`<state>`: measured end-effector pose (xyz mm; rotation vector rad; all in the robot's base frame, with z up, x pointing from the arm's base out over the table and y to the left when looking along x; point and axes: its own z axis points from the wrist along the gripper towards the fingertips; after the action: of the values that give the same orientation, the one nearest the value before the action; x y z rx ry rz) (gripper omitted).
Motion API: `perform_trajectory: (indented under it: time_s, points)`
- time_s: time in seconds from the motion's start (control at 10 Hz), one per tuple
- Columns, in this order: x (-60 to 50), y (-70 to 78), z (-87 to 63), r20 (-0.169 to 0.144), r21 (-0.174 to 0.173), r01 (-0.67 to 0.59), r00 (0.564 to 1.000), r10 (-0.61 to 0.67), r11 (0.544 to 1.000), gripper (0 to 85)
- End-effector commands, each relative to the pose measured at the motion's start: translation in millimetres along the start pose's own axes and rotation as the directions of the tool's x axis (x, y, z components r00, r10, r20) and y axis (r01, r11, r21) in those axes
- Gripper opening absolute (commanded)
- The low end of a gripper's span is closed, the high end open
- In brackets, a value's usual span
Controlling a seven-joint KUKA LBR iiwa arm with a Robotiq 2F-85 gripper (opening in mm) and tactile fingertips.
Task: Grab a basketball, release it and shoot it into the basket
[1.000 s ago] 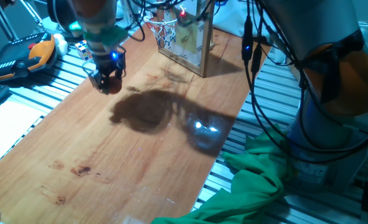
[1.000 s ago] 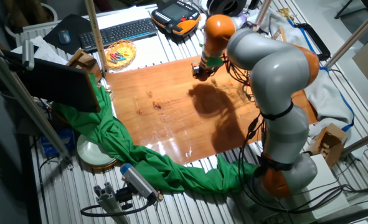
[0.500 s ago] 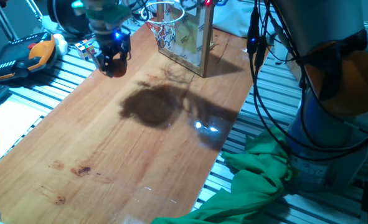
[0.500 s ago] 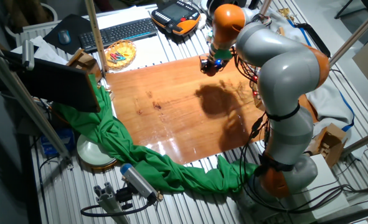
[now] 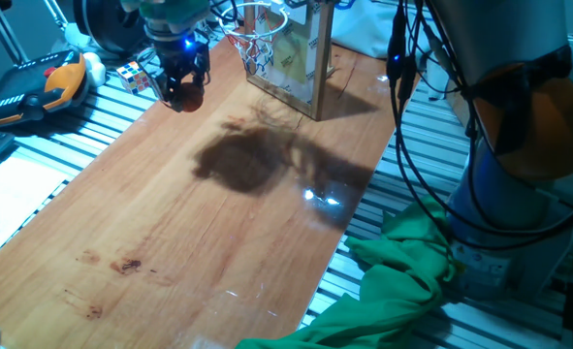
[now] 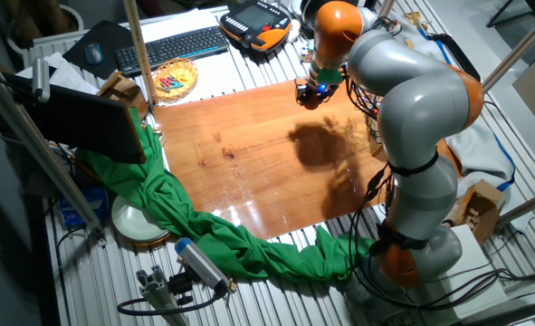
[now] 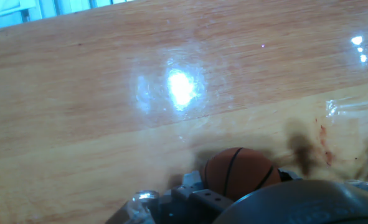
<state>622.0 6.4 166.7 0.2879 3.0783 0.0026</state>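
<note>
My gripper (image 5: 186, 94) is shut on the tiny orange basketball (image 5: 190, 96) and holds it above the far left part of the wooden table (image 5: 218, 223). In the hand view the basketball (image 7: 238, 172) with dark seam lines sits between the fingers over the wood. The basket (image 5: 254, 41), a white-rimmed hoop with red, white and blue net on a wood-framed clear backboard (image 5: 296, 58), stands just right of the gripper, a short way off. In the other fixed view the gripper (image 6: 309, 95) hangs near the table's far edge.
A multicoloured puzzle cube (image 5: 131, 75) and an orange-and-black handheld robot controller (image 5: 63, 82) lie left of the gripper off the board. Green cloth (image 5: 393, 281) lies at the table's near right corner. Cables (image 5: 402, 87) hang beside the arm's base (image 5: 519, 145).
The gripper has carried the ball up and away across the table toward the hoop, now close to its left side. Its grip stays closed.
</note>
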Motion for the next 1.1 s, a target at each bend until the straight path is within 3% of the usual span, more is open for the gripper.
perform_trajectory:
  time_s: [0.0,0.1,0.3,0.7,0.8,1.0]
  points:
    - [0.0,-0.1,-0.1,0.004,-0.001,-0.014,1.000,0.014,1.000,0.7]
    - [0.0,-0.1,-0.1,0.004,-0.001,-0.029,1.000,0.029,1.000,0.7]
    - [0.0,-0.1,-0.1,0.005,0.036,-0.038,0.999,0.038,0.999,0.7]
    - [0.0,-0.1,-0.1,-0.012,0.005,-0.109,0.994,0.109,0.994,0.7]
    - [3.8,1.5,-2.9,-0.014,0.002,-0.144,0.989,0.144,0.990,0.7]
    - [8.2,-0.9,-20.7,-0.006,0.028,-0.161,0.987,0.161,0.987,0.7]
